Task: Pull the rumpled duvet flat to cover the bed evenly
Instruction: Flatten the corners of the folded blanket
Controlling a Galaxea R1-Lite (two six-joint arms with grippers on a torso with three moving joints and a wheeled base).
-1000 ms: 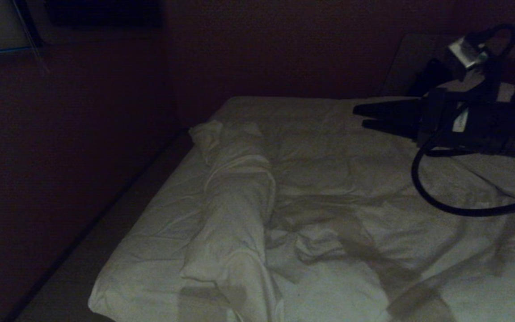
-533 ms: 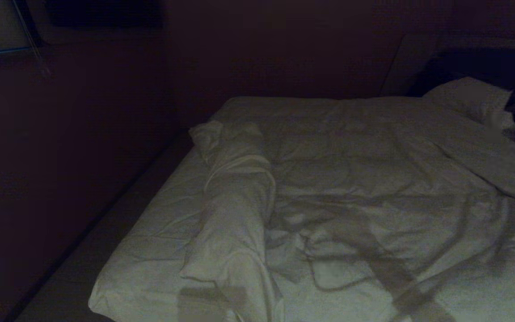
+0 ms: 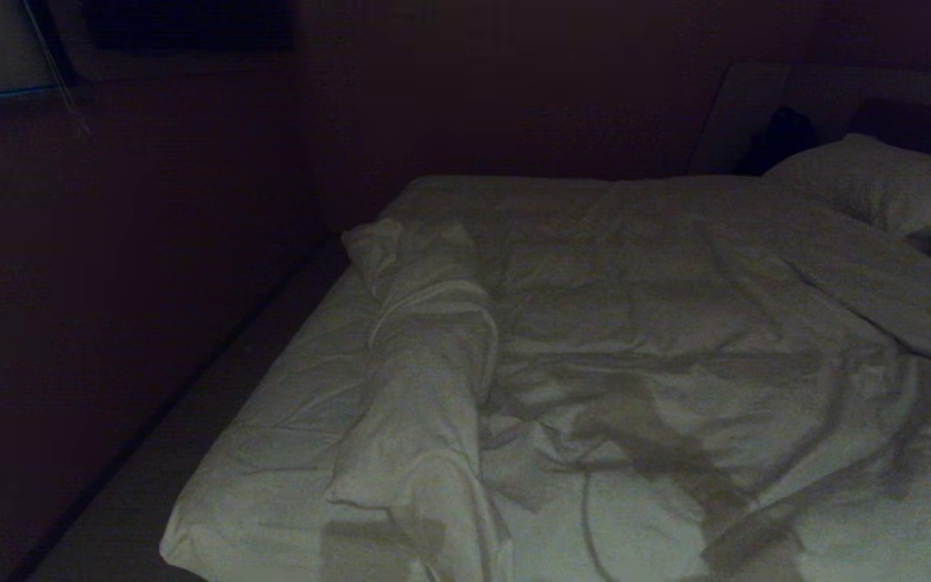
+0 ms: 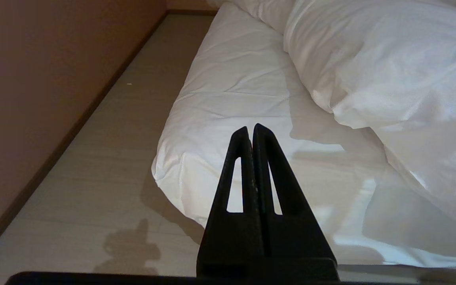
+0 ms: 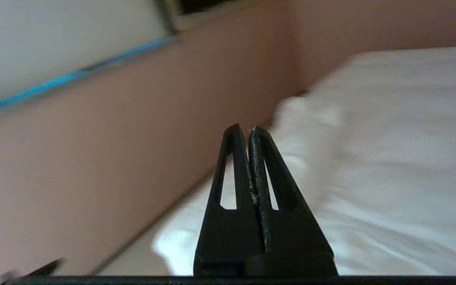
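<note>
A dim room with dark reddish-brown walls [image 3: 150,267] closes in on the left and far sides, and a strip of pale wood floor [image 4: 93,166] runs between the left wall and the bed [image 3: 247,517]. The bed fills the middle and right of the head view, its near-left corner rounded and wrapped in a thin, creased white fitted sheet [image 4: 228,91]. Over most of the mattress lies the duvet [image 3: 676,323], white and puffy, spread toward the far edge and the right but heavily wrinkled in the middle. Its left edge is bunched into a long rolled ridge [image 3: 425,364] that runs from the far left of the bed toward the near edge, leaving the fitted sheet bare along the left side. A flatter band of the cover slants across at the far right. At the far-right corner a plump white pillow [image 3: 886,186] rests against a dark headboard [image 3: 918,121].

Neither arm shows in the head view. In the left wrist view the left gripper [image 4: 251,130] hangs over the floor just off the near-left corner of the bed, its two black fingers pressed together with nothing between them, the thick fold of duvet well apart from it on the right. In the right wrist view the right gripper [image 5: 244,132] is raised and pointed toward the left wall and the far end of the rolled ridge, fingers likewise closed together and empty.
</note>
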